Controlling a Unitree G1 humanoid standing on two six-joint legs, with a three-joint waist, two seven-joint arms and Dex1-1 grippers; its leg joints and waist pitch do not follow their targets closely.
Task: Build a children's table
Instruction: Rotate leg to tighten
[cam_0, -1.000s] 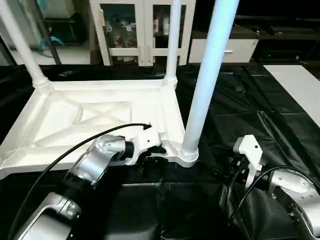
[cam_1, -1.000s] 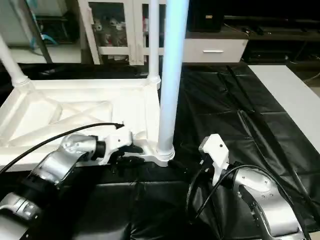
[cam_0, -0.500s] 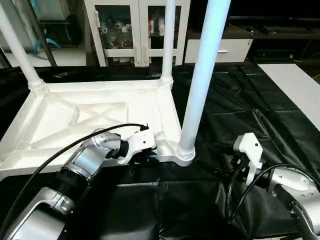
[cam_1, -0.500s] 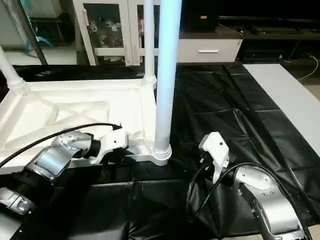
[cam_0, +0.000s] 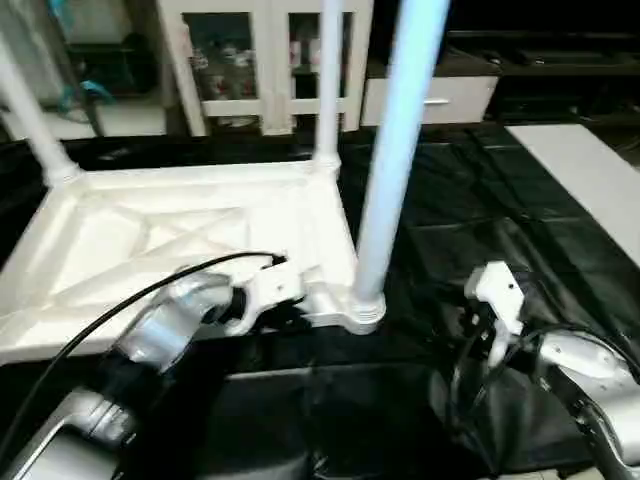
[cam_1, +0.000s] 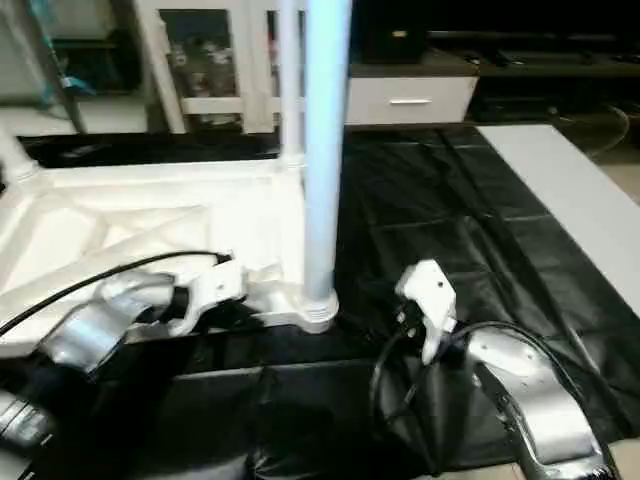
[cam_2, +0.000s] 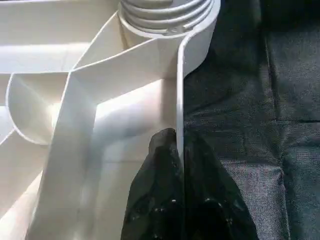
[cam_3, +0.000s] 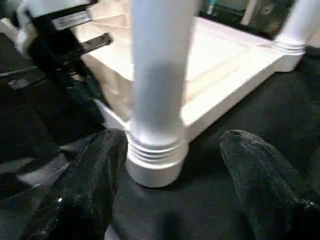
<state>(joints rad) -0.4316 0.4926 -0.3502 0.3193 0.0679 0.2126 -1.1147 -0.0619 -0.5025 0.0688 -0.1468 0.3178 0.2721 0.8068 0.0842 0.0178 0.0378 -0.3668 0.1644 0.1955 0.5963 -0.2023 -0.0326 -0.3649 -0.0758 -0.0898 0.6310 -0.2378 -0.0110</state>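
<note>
left eye view: the children's table (cam_0: 200, 240) lies upside down on a black sheet (cam_0: 480, 220), with its ribbed underside facing up. three legs stand upright in the corner sockets: one at the far left (cam_0: 25, 110), one at the far right (cam_0: 330, 90), and the near right leg (cam_0: 395, 160), which is the closest one. the left gripper (cam_0: 290, 312) is at the near edge of the tabletop, just left of the near right corner socket (cam_0: 362, 315). the right gripper (cam_0: 470, 320) is to the right of this socket, over the black sheet and apart from the table. a flat white board (cam_0: 590, 170) lies at the far right.

right eye view: the same scene. a white cabinet (cam_1: 220, 60) stands behind the table.

left wrist view: the two black fingers (cam_2: 157, 200) of the left gripper are pressed together on the thin near wall of the tabletop, one finger inside the wall and one outside. the wall stands between them and they pinch it. the threaded collar of the near right leg is just beyond, in its socket.

right wrist view: the fingers (cam_3: 90, 190) of the right gripper stand wide apart and hold nothing. the base of the near right leg and its socket are between and a little beyond them, not touching. the left gripper is seen further away at the table edge.
</note>
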